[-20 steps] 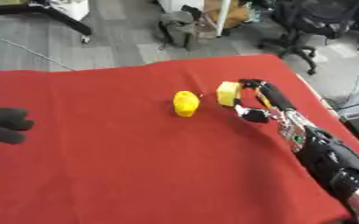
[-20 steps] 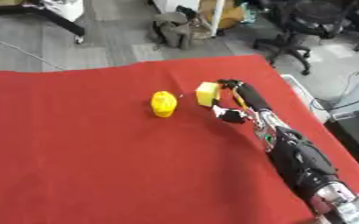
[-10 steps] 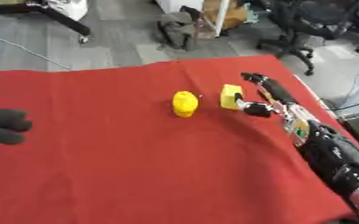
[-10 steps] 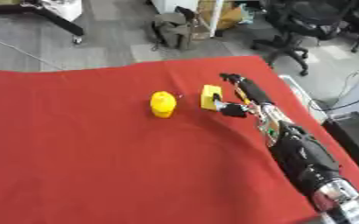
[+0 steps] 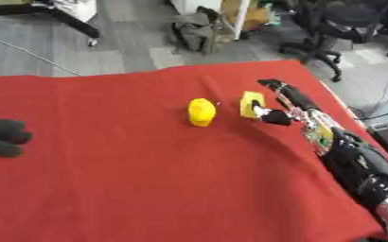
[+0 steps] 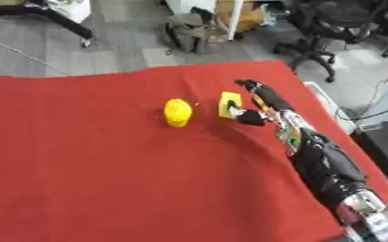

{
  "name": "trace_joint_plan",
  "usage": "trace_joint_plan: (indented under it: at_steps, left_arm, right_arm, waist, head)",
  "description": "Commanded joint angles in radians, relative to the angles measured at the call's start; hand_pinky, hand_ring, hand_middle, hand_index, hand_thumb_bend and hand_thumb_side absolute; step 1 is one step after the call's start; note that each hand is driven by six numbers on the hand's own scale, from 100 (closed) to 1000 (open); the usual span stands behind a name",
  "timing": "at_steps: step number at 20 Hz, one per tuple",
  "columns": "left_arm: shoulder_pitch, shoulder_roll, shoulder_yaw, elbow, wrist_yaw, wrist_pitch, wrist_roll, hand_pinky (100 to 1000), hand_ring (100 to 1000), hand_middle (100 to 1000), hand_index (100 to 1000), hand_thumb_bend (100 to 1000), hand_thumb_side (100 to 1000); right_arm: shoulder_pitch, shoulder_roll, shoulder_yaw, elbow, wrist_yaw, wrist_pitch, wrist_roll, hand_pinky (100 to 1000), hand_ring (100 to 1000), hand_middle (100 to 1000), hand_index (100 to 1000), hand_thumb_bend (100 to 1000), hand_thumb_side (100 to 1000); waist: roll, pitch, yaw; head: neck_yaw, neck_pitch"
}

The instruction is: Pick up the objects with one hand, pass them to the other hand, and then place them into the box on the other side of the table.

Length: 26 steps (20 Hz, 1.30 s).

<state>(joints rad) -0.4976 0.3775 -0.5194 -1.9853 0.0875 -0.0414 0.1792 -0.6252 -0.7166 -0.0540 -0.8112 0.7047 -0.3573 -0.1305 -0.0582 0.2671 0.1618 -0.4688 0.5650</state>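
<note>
Block point(image 5: 250, 104) sits between your right hand's point(image 5: 282, 101) straight fingers point(image 5: 273, 87) and thumb, touching; the yellow lump point(image 5: 201, 112) lies just beyond.

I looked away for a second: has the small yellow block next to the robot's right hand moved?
No. The small yellow rectangular block lies just right of the rounded yellow object, as before; the right hand is at it.

An office: black swivel chairs point(image 5: 334, 23) on grey floor point(image 5: 123, 56).
</note>
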Motion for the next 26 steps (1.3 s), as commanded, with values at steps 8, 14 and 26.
trace_joint_plan:
  at_steps: [8,14,26]
  left_arm:
    - [-0.013,-0.002,-0.002,-0.015,-0.007,-0.007,-0.002,982,736,725,632,297,750]
    - [-0.015,-0.003,-0.002,-0.015,-0.008,-0.008,-0.002,983,734,724,633,292,755]
    - [0.022,0.009,0.004,-0.015,0.007,0.022,0.028,989,732,720,628,277,772]
  right_arm:
    - [-0.012,-0.025,-0.003,0.008,0.044,-0.017,0.066,994,924,924,985,100,657]
    - [-0.011,-0.017,-0.005,-0.007,0.052,-0.016,0.036,937,838,720,867,100,438]
    - [0.034,0.003,0.029,-0.317,-0.044,-0.053,-0.225,832,697,394,579,100,100]
  waist:
    - [0.001,-0.006,0.002]
    - [0.002,-0.002,0.004]
    - [0.007,-0.034,-0.024]
  head:
    - [-0.011,-0.023]
    - [-0.012,-0.025]
    - [0.105,0.009]
